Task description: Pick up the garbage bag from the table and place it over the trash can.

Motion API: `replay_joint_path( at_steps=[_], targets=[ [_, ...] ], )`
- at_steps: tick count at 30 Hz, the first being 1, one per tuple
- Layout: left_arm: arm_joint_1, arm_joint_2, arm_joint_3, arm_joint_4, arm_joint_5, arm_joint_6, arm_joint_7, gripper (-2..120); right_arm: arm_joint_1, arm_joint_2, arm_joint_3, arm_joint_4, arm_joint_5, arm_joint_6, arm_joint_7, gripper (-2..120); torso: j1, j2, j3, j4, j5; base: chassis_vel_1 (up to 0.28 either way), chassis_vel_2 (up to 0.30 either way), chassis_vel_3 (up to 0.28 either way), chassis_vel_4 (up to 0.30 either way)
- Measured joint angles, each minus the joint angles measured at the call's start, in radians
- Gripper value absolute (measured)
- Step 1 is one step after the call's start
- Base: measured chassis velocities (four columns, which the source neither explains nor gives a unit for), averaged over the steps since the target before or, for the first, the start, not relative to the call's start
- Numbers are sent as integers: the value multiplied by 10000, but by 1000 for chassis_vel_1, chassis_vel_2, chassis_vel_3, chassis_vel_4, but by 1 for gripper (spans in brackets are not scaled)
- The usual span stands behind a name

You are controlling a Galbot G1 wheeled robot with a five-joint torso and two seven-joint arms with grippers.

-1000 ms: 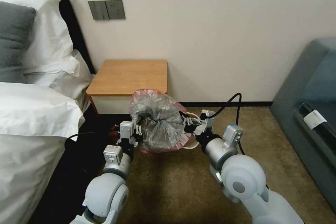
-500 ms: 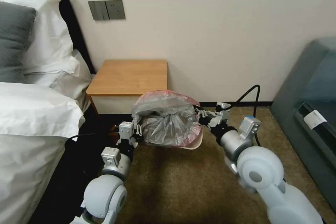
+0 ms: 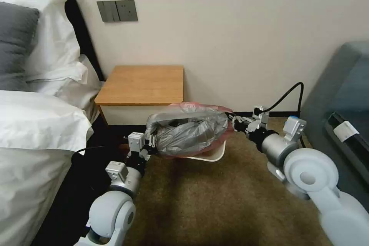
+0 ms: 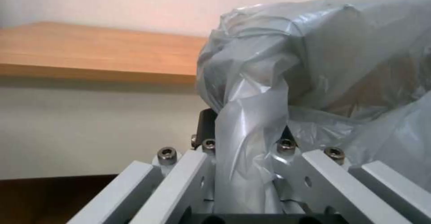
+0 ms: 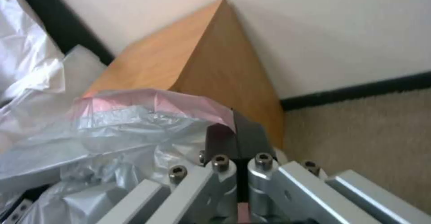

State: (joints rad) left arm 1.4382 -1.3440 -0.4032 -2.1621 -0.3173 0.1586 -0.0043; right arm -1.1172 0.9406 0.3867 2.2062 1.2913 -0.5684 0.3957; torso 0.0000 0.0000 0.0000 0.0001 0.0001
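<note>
1 garbage bag (image 3: pixel 190 130), 1 trash can (image 3: pixel 215 155), 1 table (image 3: pixel 142 84), 2 claws.

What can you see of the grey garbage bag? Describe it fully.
The thin, crinkly, translucent grey plastic garbage bag has a pinkish-red edge. It is stretched sideways between the left hand and right hand, both shut on it, above the beige plastic trash can and in front of the orange-brown wooden table.

A bedroom: a white-sheeted bed (image 3: pixel 34 123) beside a wooden nightstand (image 3: pixel 142 84), carpet (image 3: pixel 211 200) underfoot.
</note>
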Motion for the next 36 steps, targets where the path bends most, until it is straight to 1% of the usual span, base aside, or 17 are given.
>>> replay_joint_path(
  at_steps=[2,4,6,8,9,12,14,15,21,24,30,32,35,36],
  targets=[
    [0,-5,-42,4,-110,-17,26,7,9,-58,64,0,242,-95,0,0,0,0,0,0,0,0,0,0,0],
    [1,-31,-184,5,-558,-32,76,7,-31,-220,193,95,796,-312,-52,0,0,1,0,0,-1,0,0,0,0],
    [0,-39,-219,5,-686,-32,103,7,-51,-250,211,122,873,-357,-82,0,0,0,0,0,-1,0,0,0,0],
    [-27,-73,-396,5,-1281,-32,275,7,-100,-302,246,183,1188,-511,-114,0,0,1,0,0,-1,0,0,0,0],
    [-27,-73,-396,5,-1281,-32,275,7,-100,-302,246,183,1188,-511,-114,0,0,1,0,0,-1,0,0,0,0],
    [-70,-82,-711,65,-2028,-2,756,7,-84,-350,306,210,1478,-614,-114,0,0,0,0,0,-1,0,0,0,0],
    [-75,-81,-754,78,-2109,-1,828,7,-73,-362,310,210,1503,-619,-116,0,0,0,0,0,-1,0,0,0,0],
    [-100,-79,-872,133,-2337,8,1003,7,-49,-403,313,211,1530,-634,-182,0,0,0,-1,0,-1,0,0,0,0],
    [-195,-104,-1044,244,-2870,132,1056,7,-206,-443,311,446,1561,-671,-330,0,0,0,0,2,-1,0,0,0,0],
    [-271,-137,-1112,326,-3170,267,1042,7,-442,-432,309,661,1499,-672,-360,0,0,1,-1,-1,-2,0,0,0,0],
    [-414,-281,-1108,508,-3541,464,852,7,-858,-293,294,1003,1239,-603,-327,0,0,0,-1,0,-2,0,0,0,0],
    [-446,-325,-1087,521,-3631,529,790,7,-914,-242,273,1037,1139,-582,-287,0,0,1,-1,-1,-2,0,0,0,0],
    [-482,-401,-1042,537,-3678,616,754,7,-944,-154,167,977,490,-493,-316,0,0,0,-1,-3,-2,0,0,0,0],
    [-482,-401,-1042,537,-3678,616,754,7,-944,-154,167,977,490,-493,-316,0,0,0,-1,-3,-2,0,0,0,0]
  ],
)
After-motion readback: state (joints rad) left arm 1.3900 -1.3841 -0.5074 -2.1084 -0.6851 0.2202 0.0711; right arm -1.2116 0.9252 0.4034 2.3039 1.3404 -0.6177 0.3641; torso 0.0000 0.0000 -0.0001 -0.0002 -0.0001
